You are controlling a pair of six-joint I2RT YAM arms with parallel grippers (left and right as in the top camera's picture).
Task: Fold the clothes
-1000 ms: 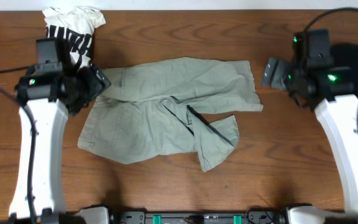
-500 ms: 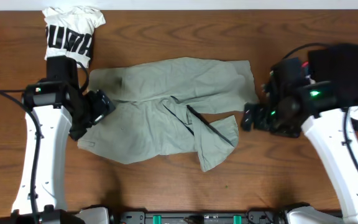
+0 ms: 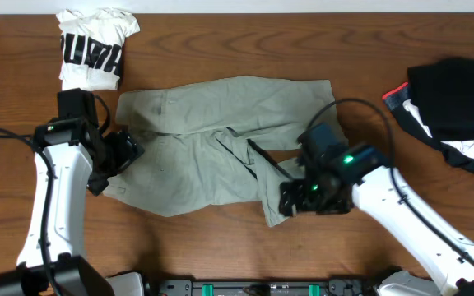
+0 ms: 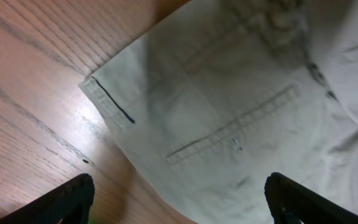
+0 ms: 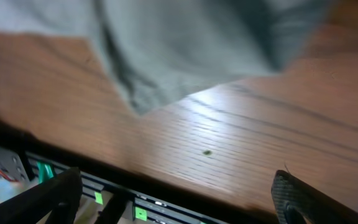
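The clothes, a pale khaki pair of shorts (image 3: 212, 140), lie spread and rumpled mid-table, one leg folded toward the front right. My left gripper (image 3: 105, 168) hovers open over their front left corner. In the left wrist view that gripper (image 4: 179, 205) shows the shorts (image 4: 241, 93) with a pocket seam, and its fingertips (image 4: 61, 199) stand wide apart over cloth and wood. My right gripper (image 3: 288, 200) is open at the end of the folded leg. The right wrist view has the gripper (image 5: 176, 199) over bare wood just short of the leg hem (image 5: 185, 43).
A white printed tee (image 3: 95, 49) lies folded at the back left. A dark pile of clothing (image 3: 451, 103) sits at the right edge. A black rail with green marks (image 5: 104, 196) runs along the table's front edge.
Both arms came forward. The left gripper moved from the shorts' back left to their front left corner. The right gripper swung from the shorts' right side to the folded leg's end.
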